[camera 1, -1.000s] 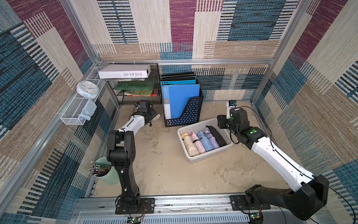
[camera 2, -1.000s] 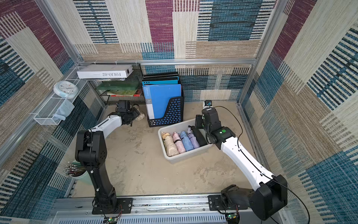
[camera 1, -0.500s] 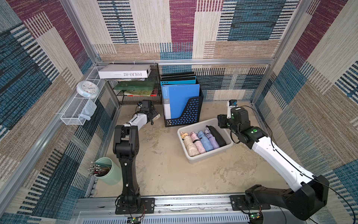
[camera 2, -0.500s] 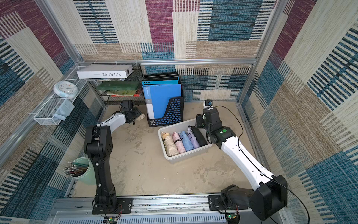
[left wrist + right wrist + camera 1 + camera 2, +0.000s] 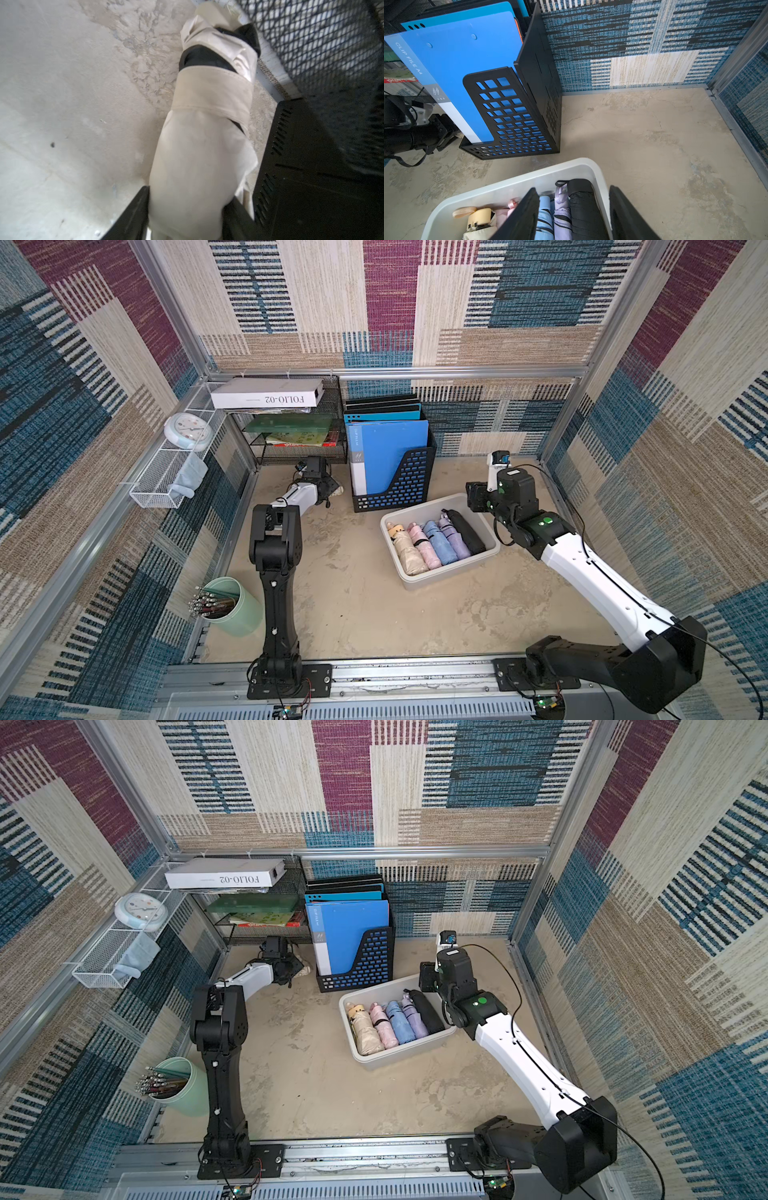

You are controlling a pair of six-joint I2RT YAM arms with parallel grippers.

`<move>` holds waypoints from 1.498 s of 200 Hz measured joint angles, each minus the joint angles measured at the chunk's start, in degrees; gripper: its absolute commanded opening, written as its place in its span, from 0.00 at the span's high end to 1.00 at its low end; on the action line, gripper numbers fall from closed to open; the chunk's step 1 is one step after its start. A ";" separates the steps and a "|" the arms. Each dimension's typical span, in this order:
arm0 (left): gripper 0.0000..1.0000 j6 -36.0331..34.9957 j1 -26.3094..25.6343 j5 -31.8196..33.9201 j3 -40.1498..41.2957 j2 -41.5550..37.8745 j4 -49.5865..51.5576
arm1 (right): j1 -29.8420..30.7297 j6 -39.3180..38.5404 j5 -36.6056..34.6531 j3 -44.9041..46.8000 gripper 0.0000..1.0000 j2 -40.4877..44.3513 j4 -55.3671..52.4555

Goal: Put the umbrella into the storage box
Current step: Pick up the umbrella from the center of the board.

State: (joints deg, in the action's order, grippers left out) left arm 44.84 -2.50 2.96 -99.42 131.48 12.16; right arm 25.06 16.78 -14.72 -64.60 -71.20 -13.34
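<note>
My left wrist view is smeared: the cream umbrella [image 5: 207, 128] runs off the picture's edge between my left fingers [image 5: 133, 214], and I cannot tell whether they press it. In both top views my left gripper [image 5: 327, 487] covers most of it. My right fingers [image 5: 521, 218] hide part of the storage box [image 5: 517, 185], itself cut off.

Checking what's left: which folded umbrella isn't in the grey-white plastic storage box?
The cream folded umbrella in the left gripper, beside the black perforated file holder; the other five lie inside the grey-white storage box.
</note>
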 measured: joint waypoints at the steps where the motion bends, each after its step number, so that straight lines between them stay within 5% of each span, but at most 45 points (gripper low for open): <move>1: 0.54 0.02 0.02 -0.04 0.02 0.02 -0.02 | 0.00 0.00 0.00 0.00 0.42 0.02 0.02; 64: 0.85 0.94 0.76 -1.31 2.93 -1.84 -1.09 | -0.02 -0.37 0.48 1.07 0.42 1.95 1.27; 120: 1.00 0.90 0.96 -2.86 9.22 -7.80 1.33 | -0.04 -0.42 1.51 3.30 0.42 5.81 1.70; 299: 1.00 1.44 -3.48 -10.54 50.75 -50.71 0.37 | -0.04 6.75 7.48 8.09 0.40 15.93 -3.89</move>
State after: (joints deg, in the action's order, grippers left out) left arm 46.28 -5.98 -7.57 -48.66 80.77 12.53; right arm 25.02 23.53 -7.25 -56.51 -55.27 -17.23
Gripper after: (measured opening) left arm 0.124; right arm 0.590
